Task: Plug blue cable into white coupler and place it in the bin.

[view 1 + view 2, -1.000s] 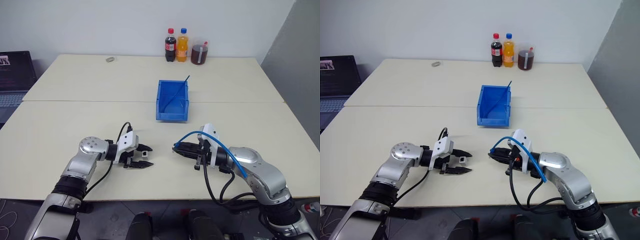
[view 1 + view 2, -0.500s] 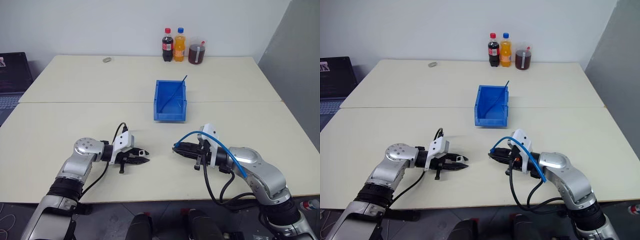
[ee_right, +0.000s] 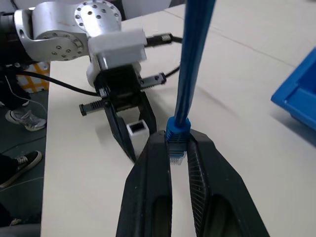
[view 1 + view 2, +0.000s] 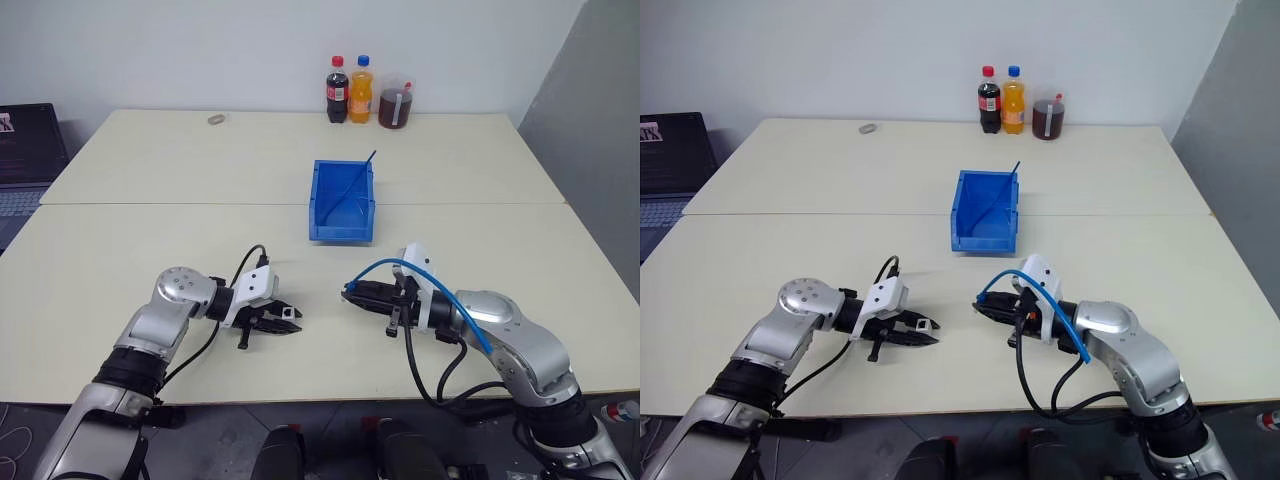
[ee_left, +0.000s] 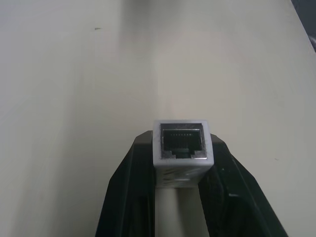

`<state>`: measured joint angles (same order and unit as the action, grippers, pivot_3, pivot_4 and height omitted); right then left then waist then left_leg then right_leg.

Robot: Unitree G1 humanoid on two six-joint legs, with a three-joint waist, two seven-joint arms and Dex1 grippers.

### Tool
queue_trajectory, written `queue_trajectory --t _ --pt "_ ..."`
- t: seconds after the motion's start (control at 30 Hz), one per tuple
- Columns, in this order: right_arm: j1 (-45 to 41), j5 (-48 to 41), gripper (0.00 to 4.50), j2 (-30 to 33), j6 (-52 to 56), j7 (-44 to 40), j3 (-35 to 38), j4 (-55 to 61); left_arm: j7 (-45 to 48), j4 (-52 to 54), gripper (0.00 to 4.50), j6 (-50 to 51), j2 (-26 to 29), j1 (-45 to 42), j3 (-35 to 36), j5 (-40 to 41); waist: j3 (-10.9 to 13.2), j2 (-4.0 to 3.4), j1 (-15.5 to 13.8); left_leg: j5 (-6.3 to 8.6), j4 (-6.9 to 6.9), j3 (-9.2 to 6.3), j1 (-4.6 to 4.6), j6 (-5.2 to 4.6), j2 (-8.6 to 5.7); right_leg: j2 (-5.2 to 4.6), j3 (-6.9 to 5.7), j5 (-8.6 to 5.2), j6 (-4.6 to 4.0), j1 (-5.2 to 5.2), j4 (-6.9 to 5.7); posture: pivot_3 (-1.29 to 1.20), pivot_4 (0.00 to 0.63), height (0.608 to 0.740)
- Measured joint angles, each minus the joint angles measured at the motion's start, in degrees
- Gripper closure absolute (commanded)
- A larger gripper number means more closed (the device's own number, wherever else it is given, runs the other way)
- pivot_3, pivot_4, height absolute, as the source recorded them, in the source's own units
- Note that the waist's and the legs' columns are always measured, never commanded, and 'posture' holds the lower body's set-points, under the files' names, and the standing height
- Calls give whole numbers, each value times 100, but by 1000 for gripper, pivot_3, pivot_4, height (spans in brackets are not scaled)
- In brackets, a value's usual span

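- Two grips are set, with the parts well apart from the bin (image 4: 341, 203), which sits farther back at the middle of the tabletop (image 4: 150, 250) with a dark blue piece leaning inside it.
- Left gripper (image 4: 290, 319): its fingers (image 5: 128, 197) pinch the white coupler (image 5: 181, 146) by its side walls, the dark socket facing outward past the tips, toward the right.
- Right gripper (image 4: 350, 296): its fingers (image 3: 148, 187) are pressed on the blue cable (image 3: 193, 64) just behind the small clear plug (image 3: 176, 154), which points left toward the coupler.
- A gap of bare tabletop lies between plug and socket; nothing is mated yet.
- Coupler, as I judge it: light, rigid, smooth plastic, apt to twist or slip under a push, so the hold across its flat sides suits it.
- Cable, as I judge it: light and limp, arching back over the right wrist; only the stretch at the boot is stiff enough to push, so that is the place to grip.
- The plug's latch looks fragile; a skewed entry could jam or bend it.
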<state>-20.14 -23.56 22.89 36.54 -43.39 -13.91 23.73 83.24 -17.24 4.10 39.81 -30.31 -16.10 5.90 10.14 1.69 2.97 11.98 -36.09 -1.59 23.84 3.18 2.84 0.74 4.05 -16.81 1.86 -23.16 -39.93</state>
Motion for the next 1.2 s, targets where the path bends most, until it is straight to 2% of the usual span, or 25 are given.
queue_trajectory --t 0.3,0.6,1.2 --pt "-905 513 4333 -484 -433 -93 -724 -1065 11 -202 3691 -157 -163 -329 -274 -252 -5 -2 -81 -1 -4 0 -2 -1 -2 -2 -1 2 2 2 -2 0 150 740" --pt "-927 917 4333 -772 -852 -215 -1224 -1558 -20 -192 3691 -64 -209 -324 -267 -245 -10 -2 -120 -1 -4 -1 -2 -1 -2 -2 -2 2 2 2 -3 0 150 740" --pt "-808 1345 4334 -1002 -1425 -285 -1277 -2177 -122 -13 3691 195 -209 -205 -198 -238 -23 -5 -119 -1 -4 -2 -5 -1 -1 -2 -2 2 2 4 -4 0 150 740"
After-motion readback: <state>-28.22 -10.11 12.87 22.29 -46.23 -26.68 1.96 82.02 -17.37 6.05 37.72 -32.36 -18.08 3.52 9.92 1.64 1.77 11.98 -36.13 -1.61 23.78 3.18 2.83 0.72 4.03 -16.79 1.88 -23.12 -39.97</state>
